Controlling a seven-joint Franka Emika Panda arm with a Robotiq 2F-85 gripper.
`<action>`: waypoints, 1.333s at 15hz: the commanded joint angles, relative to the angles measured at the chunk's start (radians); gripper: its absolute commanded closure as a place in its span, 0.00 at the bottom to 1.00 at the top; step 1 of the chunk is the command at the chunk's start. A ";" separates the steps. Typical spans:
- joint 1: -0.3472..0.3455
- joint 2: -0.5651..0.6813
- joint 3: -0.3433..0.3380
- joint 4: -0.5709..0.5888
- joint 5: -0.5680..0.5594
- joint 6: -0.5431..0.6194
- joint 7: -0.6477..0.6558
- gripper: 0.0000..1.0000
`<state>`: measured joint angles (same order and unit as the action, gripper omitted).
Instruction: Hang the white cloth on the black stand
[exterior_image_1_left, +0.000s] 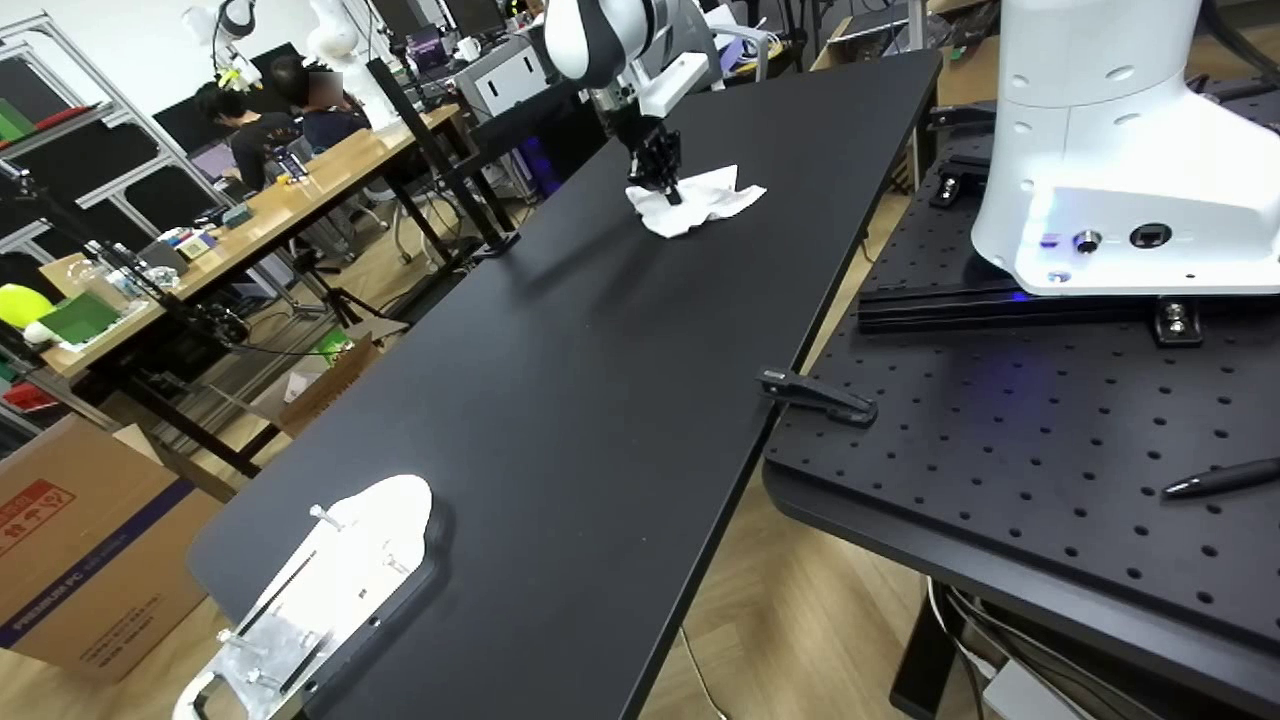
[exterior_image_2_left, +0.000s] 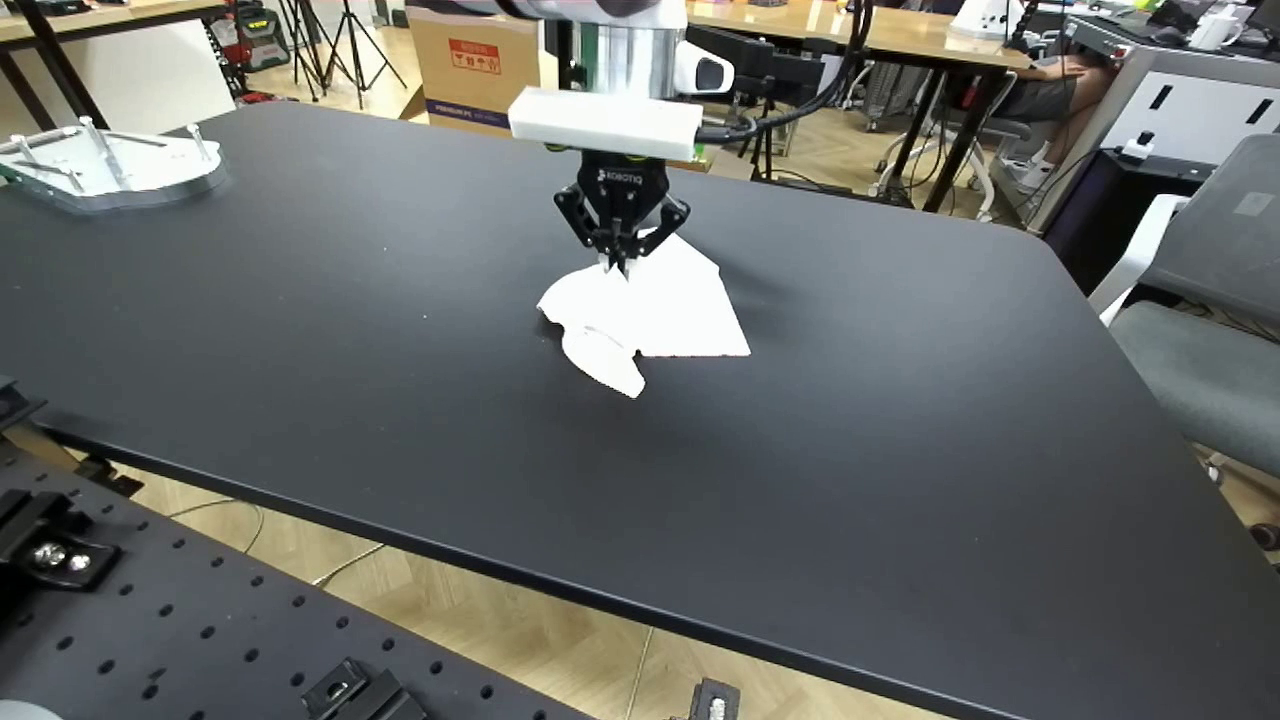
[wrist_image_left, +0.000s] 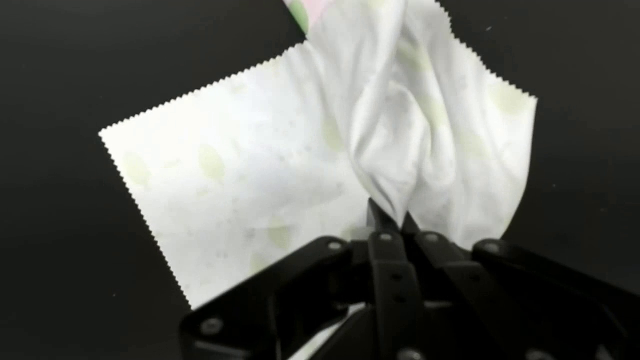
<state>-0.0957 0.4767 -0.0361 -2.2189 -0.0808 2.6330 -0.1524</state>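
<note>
While the gripper (wrist_image_left: 392, 219) points down at the black table (exterior_image_2_left: 850, 450), its fingers (wrist_image_left: 377, 220) are clenched on a pinch of the white cloth (wrist_image_left: 270, 150). Wrist view: fabric gathers to a point between the tips, folds fanning out toward the top of the picture; the portion left of the fingers lies nearly flat. Edges zigzag cut, pale green leaf shapes over the surface, a pink and green patch poking out at the top. Cloth location: on the tabletop, directly under the gripper in both exterior views, rumpled, most of it resting on the surface. Whether the fingertips touch the table, cannot tell. On the same table, well apart from the cloth, lies a pegged plate (exterior_image_2_left: 150, 165), pale on top, pegs upright. Beside the table, a white robot base (exterior_image_1_left: 1110, 170) sits on a perforated board (exterior_image_1_left: 1010, 420); a black clamp (exterior_image_1_left: 818, 396) spans the table's rim and the board, and a black pen (exterior_image_1_left: 1225, 479) lies on the board. A cardboard box (exterior_image_1_left: 100, 560) stands beside the table; a grey chair (exterior_image_2_left: 1210, 340) is near its end
</note>
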 joint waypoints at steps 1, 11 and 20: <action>0.031 -0.102 -0.013 -0.023 -0.027 -0.119 0.019 0.99; 0.088 -0.418 -0.001 0.071 -0.160 -0.643 0.053 0.99; -0.001 -0.372 -0.064 0.399 -0.182 -0.889 -0.047 0.99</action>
<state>-0.0799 0.0346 -0.0870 -1.9485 -0.2596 1.8194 -0.1707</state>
